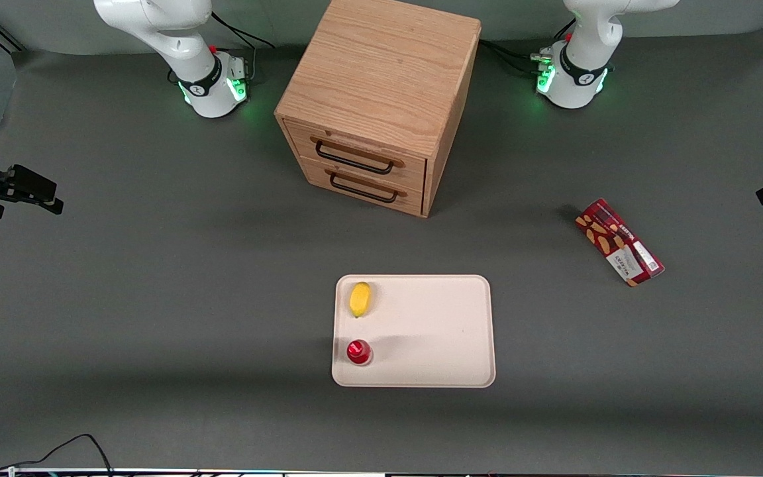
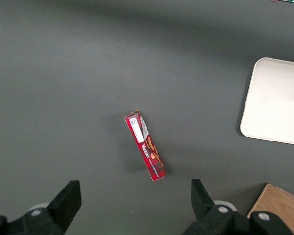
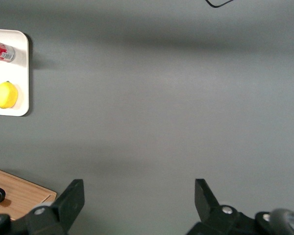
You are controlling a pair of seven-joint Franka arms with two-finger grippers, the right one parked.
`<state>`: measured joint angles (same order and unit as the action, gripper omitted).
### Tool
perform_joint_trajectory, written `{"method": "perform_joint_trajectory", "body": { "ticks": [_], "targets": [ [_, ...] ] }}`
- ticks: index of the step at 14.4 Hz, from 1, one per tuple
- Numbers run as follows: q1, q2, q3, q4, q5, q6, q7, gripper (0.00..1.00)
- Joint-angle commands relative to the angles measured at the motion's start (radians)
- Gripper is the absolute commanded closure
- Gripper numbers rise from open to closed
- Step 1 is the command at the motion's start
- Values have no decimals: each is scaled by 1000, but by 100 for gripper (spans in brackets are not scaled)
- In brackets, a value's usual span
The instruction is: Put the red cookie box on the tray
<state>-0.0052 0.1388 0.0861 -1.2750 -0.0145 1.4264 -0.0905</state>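
The flat cream-beige rectangular tray [image 1: 434,331] lay nearest. The long dark-red cookie box [image 1: 619,242] lay flat and diagonal on the worktop [image 1: 156,298], white-labelled end nearer the camera. The tool [image 2: 135,196] hung high above the box, fingers [image 2: 68,198] apart.

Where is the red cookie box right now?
The red cookie box lies flat on the grey table, toward the working arm's end, apart from the tray. The open gripper hovers above it, not touching it.

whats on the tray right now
A lemon and a small red can sit on the tray. The red cookie box lies off it; the gripper hangs open above the box.
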Motion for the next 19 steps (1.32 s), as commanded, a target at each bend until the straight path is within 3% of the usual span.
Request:
{"method": "perform_joint_trajectory", "body": {
  "ticks": [1,19],
  "targets": [
    [-2,-5,1,16,13,-21,-9,0],
    [2,-16,6,-17,8,-17,-49,0]
  ]
}}
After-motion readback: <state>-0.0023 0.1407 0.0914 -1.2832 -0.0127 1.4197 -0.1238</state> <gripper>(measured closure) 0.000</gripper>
